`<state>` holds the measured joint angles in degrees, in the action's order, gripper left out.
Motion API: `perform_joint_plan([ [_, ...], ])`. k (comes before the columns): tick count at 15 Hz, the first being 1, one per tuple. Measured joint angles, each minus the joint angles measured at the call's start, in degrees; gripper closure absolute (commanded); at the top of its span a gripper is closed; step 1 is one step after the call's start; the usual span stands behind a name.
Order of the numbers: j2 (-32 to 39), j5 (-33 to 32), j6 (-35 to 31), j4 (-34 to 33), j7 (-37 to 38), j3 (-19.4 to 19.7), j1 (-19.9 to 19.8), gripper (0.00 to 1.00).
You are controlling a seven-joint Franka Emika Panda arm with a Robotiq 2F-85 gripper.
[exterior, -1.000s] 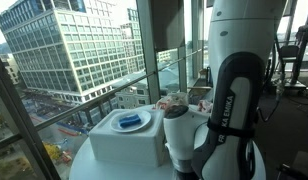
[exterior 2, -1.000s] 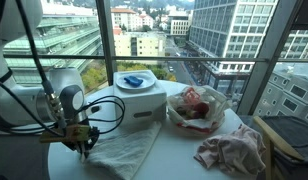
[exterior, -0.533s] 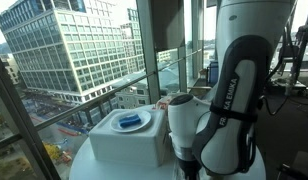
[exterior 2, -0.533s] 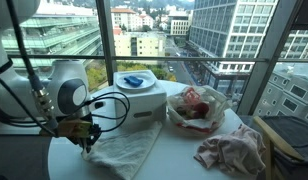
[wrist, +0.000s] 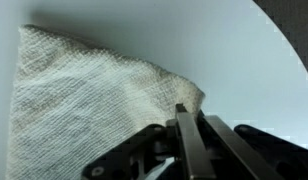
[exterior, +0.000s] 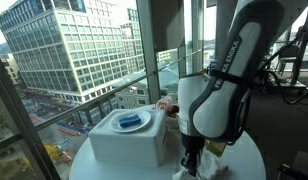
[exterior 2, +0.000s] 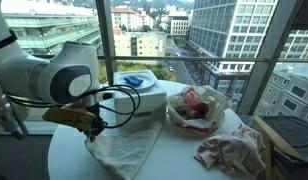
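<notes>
Towel [wrist: 84, 100] of white waffle weave, limp and creased, on the round smooth surface [wrist: 224, 40]; pincer [wrist: 182, 112] clamped on its corner, lower centre.

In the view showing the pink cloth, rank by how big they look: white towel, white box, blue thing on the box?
1. white towel, though it lies nearest the camera
2. white box
3. blue thing

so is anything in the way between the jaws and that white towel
nothing visible: the jaws are shut on a corner of the white towel on the round table; the white box stands behind, clear of the grip
</notes>
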<state>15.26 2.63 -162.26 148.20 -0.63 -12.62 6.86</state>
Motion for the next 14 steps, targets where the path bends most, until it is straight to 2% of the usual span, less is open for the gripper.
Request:
perform_joint_plan([
  [5, -5.9, 2.7, 2.1, 2.5, -0.1, 1.3, -2.4, 0.95],
  [14, -12.8, 3.9, 5.2, 6.7, -0.3, 7.2, -4.1, 0.95],
])
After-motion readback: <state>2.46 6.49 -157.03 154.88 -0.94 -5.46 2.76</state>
